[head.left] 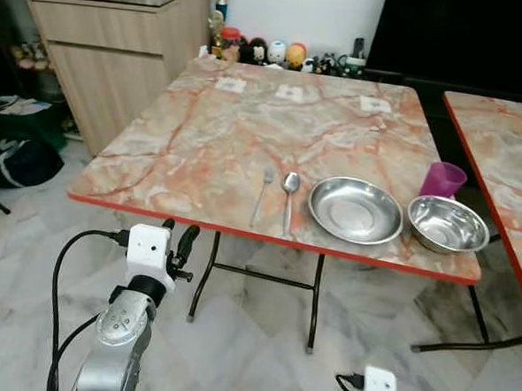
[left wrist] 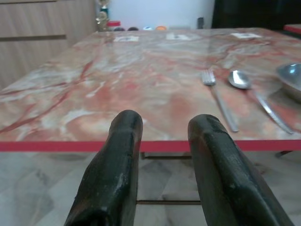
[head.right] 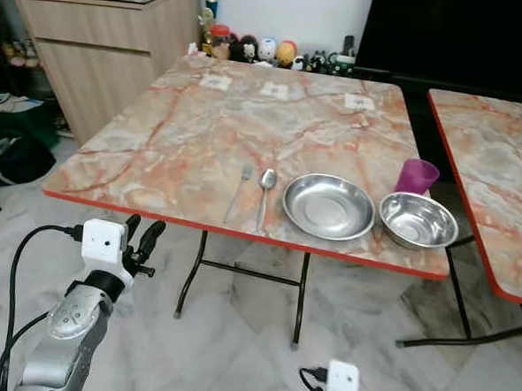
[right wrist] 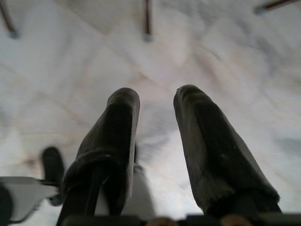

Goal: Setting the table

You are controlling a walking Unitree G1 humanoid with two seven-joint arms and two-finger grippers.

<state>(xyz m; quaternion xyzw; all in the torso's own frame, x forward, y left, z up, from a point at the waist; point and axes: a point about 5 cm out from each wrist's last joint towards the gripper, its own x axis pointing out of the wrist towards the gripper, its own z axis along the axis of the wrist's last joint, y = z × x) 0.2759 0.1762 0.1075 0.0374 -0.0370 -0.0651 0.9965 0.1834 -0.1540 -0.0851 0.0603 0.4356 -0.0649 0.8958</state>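
Place setting looks nearly laid: fork, spoon, plate, bowl in a row along the table's near edge, purple cup just behind the bowl.

Left gripper is raised below the near edge, fingers apart, empty, aimed across the tabletop toward the fork. Right gripper hangs low over the floor, fingers apart, empty.

Step, as I read it: approach or final check, nothing in hand. If more adjusting is needed, the left arm has to lift clear of the edge first.

Fork and spoon lie parallel, long axes running near-to-far, heads pointing away from the robot, handles toward the edge.
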